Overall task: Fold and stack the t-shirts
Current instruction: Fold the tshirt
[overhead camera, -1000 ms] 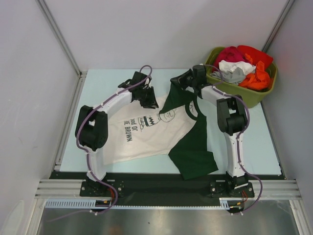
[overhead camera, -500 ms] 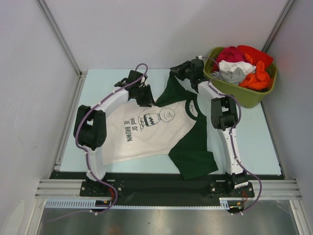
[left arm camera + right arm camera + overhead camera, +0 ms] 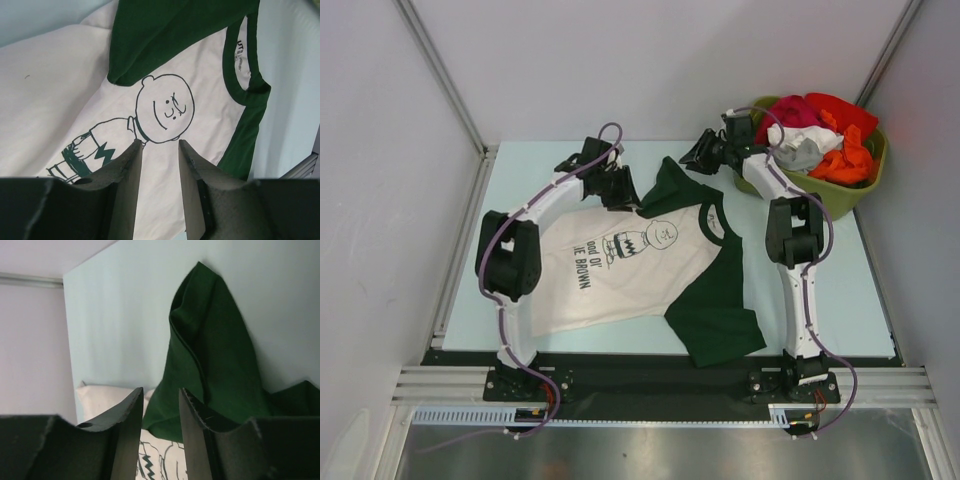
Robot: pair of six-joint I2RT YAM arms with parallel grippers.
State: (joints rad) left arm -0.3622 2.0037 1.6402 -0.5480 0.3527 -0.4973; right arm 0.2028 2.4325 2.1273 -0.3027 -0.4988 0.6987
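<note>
Both grippers have jaws apart, nothing between. Left gripper (image 3: 159, 145) hangs over the t-shirt (image 3: 620, 275) print; right gripper (image 3: 161, 390) is near its folded green sleeve (image 3: 668, 188), at 12 o'clock. T-shirt lies flat, centre of table (image 3: 520, 170); tub (image 3: 842, 203) w/ clothes at 2 o'clock.

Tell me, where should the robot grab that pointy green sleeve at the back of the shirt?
Probably the green sleeve by its pointed tip, coming from the right side with the open right gripper. It narrows there and lies on the table, clear of the cream body.
</note>
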